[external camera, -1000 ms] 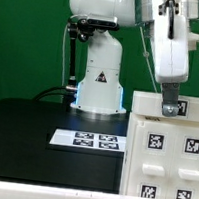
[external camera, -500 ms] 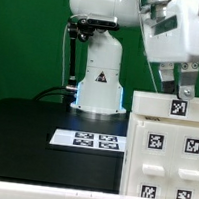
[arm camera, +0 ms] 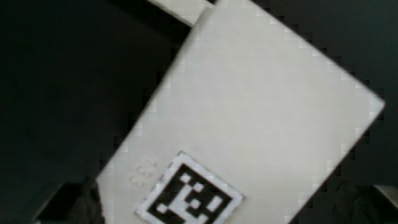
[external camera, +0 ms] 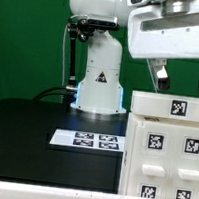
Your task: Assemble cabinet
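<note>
The cabinet (external camera: pixel 168 161) is standing on the black table (external camera: pixel 23 128) at the exterior view's right, its tags facing the camera. The marker board (external camera: pixel 87 139) is lying just beside it. Above the cabinet's top the gripper (external camera: pixel 184 78) is hanging, fingers (external camera: pixel 161 75) spread apart, gripping nothing. The arm's base (external camera: pixel 98 82) is sitting behind.

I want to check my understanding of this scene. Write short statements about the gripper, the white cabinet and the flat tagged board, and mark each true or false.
1. The two-finger gripper hangs above the large white plastic cabinet without touching it. True.
2. The gripper holds a white part. False: its jaws stand open and empty.
3. The thin flat white marker board lies on the black table. True.
4. The cabinet stands at the exterior view's left. False: it stands at the exterior view's right.
</note>
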Robot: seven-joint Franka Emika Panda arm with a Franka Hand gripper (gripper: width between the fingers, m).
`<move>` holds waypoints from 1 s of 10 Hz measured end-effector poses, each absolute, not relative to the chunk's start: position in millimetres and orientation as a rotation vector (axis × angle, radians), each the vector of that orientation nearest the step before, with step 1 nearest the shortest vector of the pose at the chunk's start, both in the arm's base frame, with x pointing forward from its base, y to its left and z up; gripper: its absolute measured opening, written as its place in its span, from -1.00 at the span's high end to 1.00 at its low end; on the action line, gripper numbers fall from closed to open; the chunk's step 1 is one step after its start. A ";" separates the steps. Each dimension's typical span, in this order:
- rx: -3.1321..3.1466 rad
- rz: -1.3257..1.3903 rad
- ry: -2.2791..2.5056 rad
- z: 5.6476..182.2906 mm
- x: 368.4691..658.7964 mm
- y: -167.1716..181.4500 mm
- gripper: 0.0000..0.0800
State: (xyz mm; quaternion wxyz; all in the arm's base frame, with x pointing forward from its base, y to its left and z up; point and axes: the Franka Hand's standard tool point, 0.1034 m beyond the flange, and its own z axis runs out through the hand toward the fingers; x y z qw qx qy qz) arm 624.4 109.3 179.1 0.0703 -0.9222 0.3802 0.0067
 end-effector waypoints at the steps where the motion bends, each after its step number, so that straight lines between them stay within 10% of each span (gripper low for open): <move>1: -2.848 0.004 0.969 178.7 624.0 110.6 -0.62; 10: -3.040 0.039 -0.525 186.8 626.9 117.9 -0.62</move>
